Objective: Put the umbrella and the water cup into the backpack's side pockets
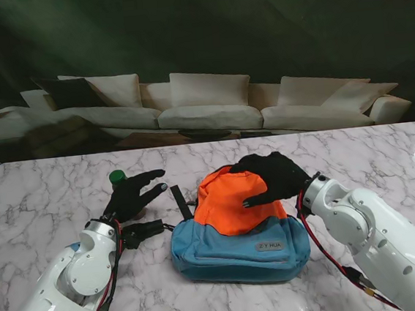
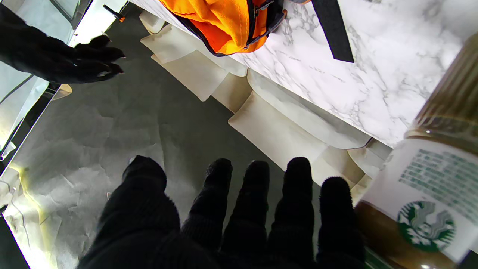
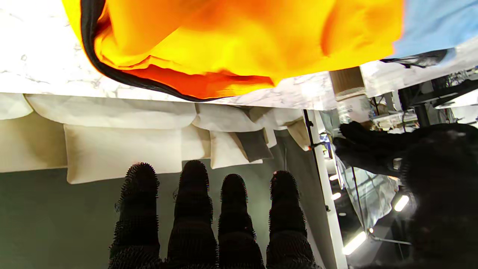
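Observation:
The backpack (image 1: 237,233), orange on top and blue nearer to me, lies flat at the table's middle. My right hand (image 1: 272,175) hovers open over its orange top (image 3: 224,45), fingers (image 3: 194,209) stretched out and holding nothing. My left hand (image 1: 134,195) is open to the left of the backpack, fingers (image 2: 257,201) spread. Right beside it stands the water cup (image 2: 429,186), a brown bottle with a green-and-white label; only its green cap (image 1: 118,176) shows in the stand view. A dark stubby object (image 1: 143,232) lies by my left wrist; I cannot tell whether it is the umbrella.
A black strap (image 1: 181,202) of the backpack trails on the marble (image 1: 50,200) between my left hand and the bag. A white sofa (image 1: 203,108) runs along behind the table's far edge.

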